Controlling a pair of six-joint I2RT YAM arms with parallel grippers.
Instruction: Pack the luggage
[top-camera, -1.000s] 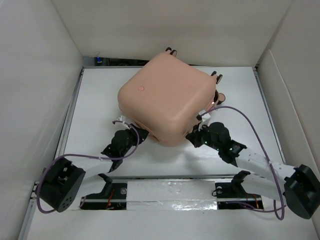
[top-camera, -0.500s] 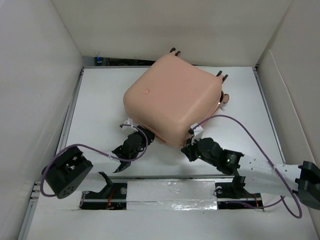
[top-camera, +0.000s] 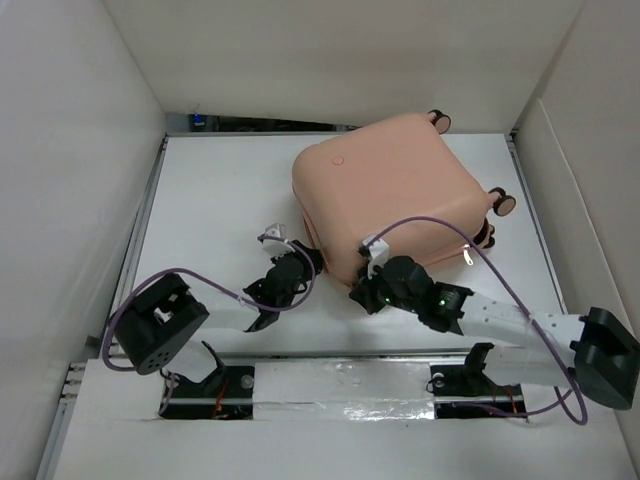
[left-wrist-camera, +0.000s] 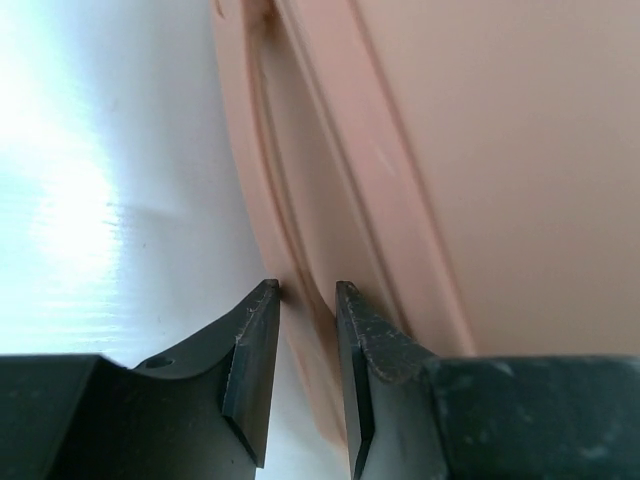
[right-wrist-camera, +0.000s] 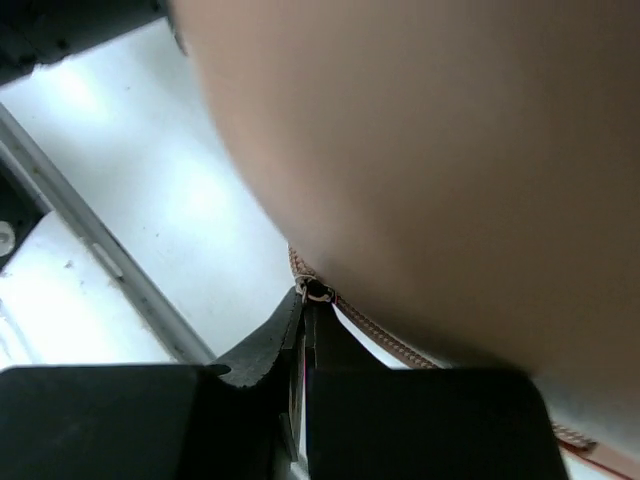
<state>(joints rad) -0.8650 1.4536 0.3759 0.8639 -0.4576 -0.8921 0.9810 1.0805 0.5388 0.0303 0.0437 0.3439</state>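
Observation:
The luggage (top-camera: 390, 195), a closed peach-pink hard-shell suitcase, lies flat at the table's back right, with its caster wheels (top-camera: 503, 201) toward the right. My left gripper (top-camera: 298, 262) is at its near-left corner. In the left wrist view its fingers (left-wrist-camera: 305, 290) stand a narrow gap apart, closing on the shell's rim ridge (left-wrist-camera: 300, 250). My right gripper (top-camera: 368, 285) is at the near edge. In the right wrist view it (right-wrist-camera: 308, 300) is shut on the zipper slider (right-wrist-camera: 316, 291) of the tan zipper (right-wrist-camera: 385, 342), under the shell (right-wrist-camera: 450, 150).
The white table (top-camera: 210, 190) is boxed in by white walls on the left, back and right. A metal rail (right-wrist-camera: 110, 260) and the arm bases run along the near edge. Purple cables loop from both arms. A second zipper pull (top-camera: 467, 256) hangs near the right arm.
The luggage has slid and turned to the right and back, so its wheels now face right. The left gripper followed and the right one moved left, both staying at its near edge.

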